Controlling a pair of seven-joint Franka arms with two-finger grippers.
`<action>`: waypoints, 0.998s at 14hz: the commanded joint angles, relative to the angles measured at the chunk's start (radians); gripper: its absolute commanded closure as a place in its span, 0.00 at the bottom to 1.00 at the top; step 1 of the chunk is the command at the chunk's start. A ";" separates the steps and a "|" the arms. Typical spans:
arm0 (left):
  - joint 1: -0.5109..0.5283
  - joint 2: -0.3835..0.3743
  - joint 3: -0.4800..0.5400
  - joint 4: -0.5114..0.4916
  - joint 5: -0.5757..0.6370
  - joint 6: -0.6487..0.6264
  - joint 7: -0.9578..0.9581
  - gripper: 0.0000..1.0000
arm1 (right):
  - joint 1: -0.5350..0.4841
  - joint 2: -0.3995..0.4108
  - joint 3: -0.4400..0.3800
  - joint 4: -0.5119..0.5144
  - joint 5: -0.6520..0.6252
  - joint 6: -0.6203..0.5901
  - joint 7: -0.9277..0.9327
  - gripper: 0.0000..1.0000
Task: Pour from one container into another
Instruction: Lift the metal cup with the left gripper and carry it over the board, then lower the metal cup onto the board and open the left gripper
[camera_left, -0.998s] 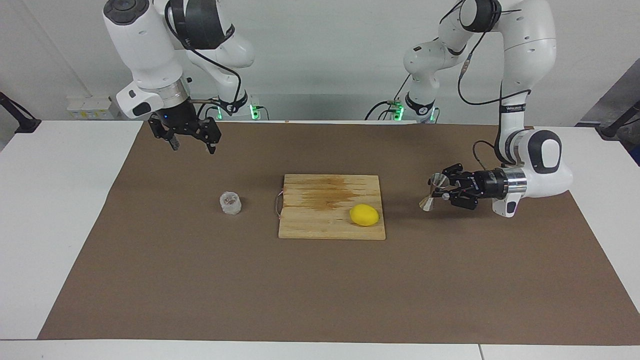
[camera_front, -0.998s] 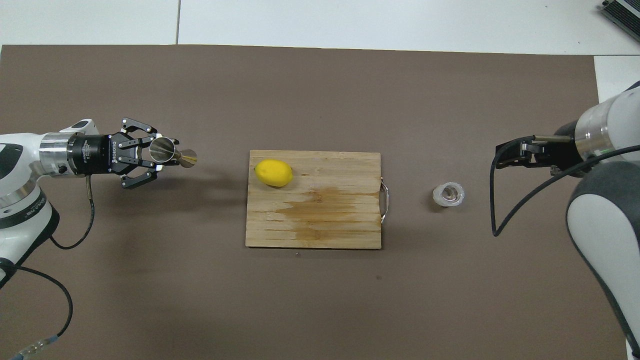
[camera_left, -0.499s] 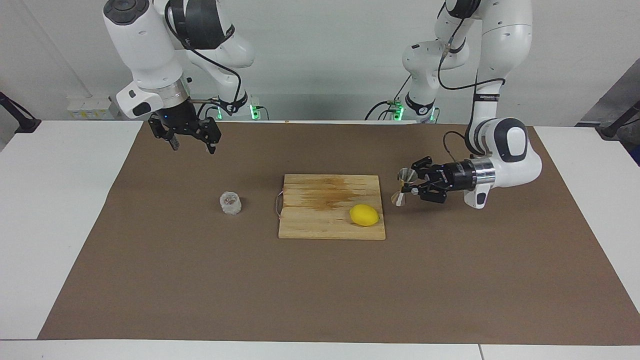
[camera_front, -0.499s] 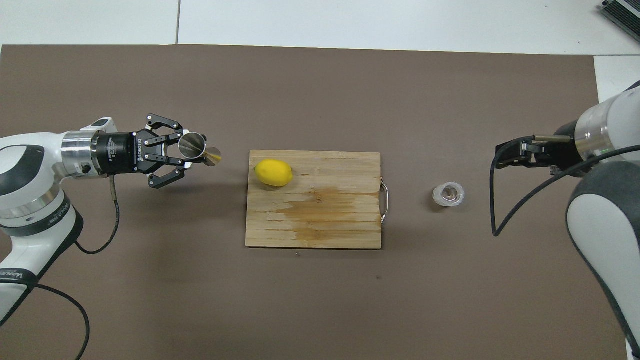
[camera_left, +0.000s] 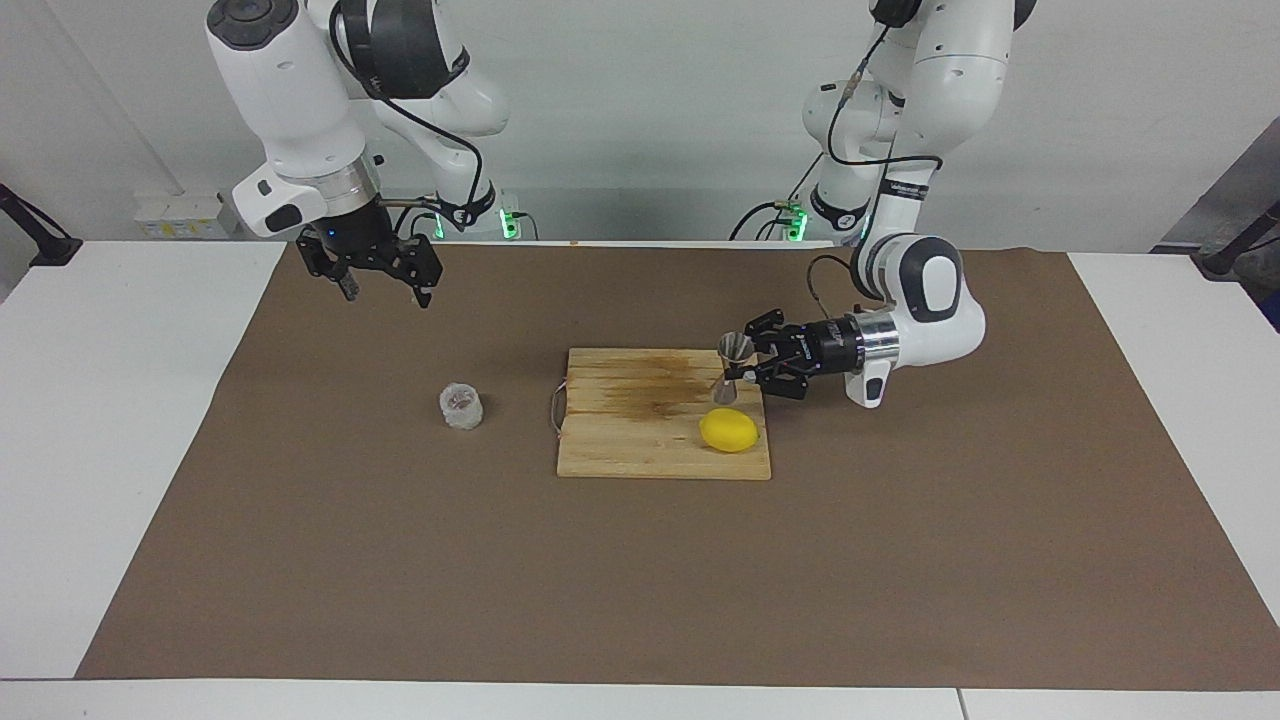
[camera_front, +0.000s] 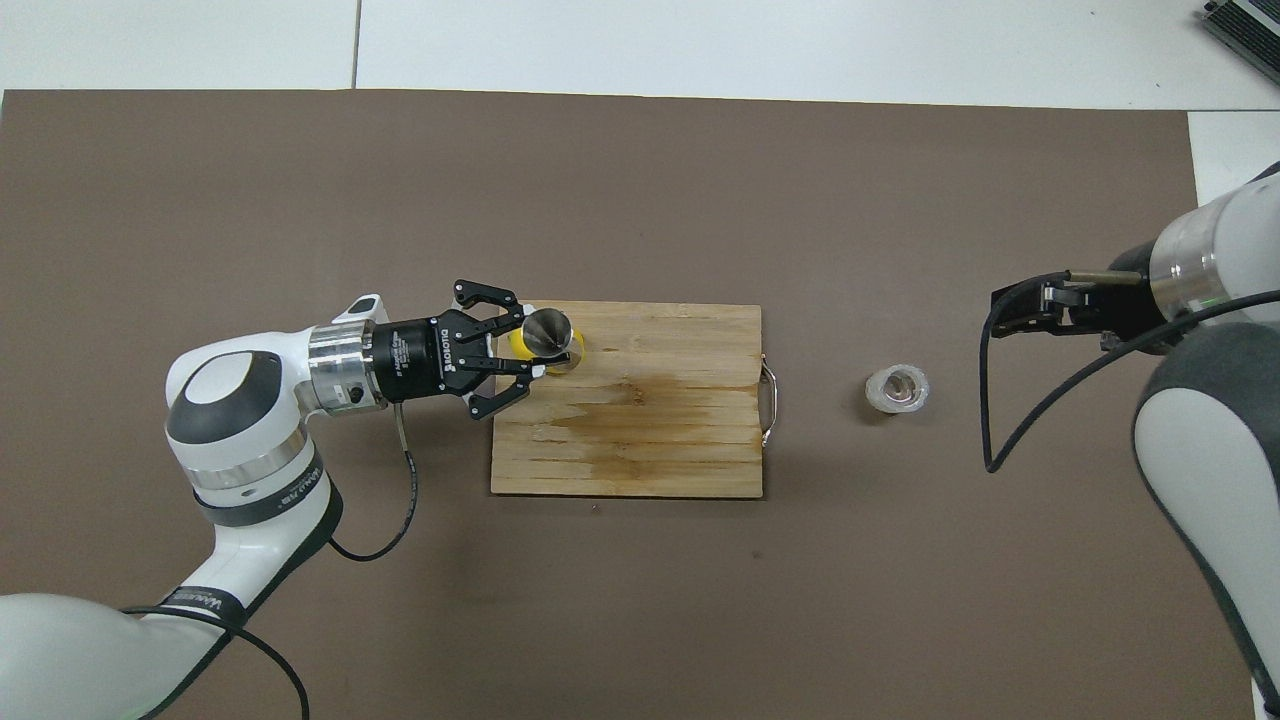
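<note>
Jigger (camera_left: 735, 362): held upright in the air at its narrow waist, now over the edge of the cutting board (camera_left: 640, 430) at the left arm's end – a second ago it was carried over bare mat well out toward that end of the table
Left gripper (camera_left: 745, 365): clamped on the jigger, fingertips drawn together on the waist while the outer links splay; the arm has been swung in toward the middle of the table
Lemon (camera_left: 728, 430): lying on the board, unmoved; in the overhead view it is partly covered by the raised jigger, though no contact is shown in the facing view
Glass cup (camera_left: 461, 405): standing on the mat beside the board, toward the right arm's end, something brownish inside; untouched and in the same place as before
Right gripper (camera_left: 385, 285): fingers apart, nothing held, hanging over the mat near the robots' edge, well apart from the cup – this arm waits and has not shifted
Meaning for the task: the receiving vessel is being brought closer to the cup; it is judged that the cup must yet be picked up before any pouring, so the pour has not begun
</note>
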 joint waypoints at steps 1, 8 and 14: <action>-0.097 -0.042 0.016 -0.055 -0.109 0.090 0.061 1.00 | -0.011 -0.015 0.008 -0.016 0.002 0.004 0.013 0.00; -0.210 -0.001 0.016 -0.117 -0.327 0.138 0.274 1.00 | -0.011 -0.015 0.008 -0.016 0.002 0.004 0.013 0.00; -0.224 0.024 0.016 -0.137 -0.342 0.156 0.334 1.00 | -0.011 -0.015 0.008 -0.016 0.002 0.004 0.013 0.00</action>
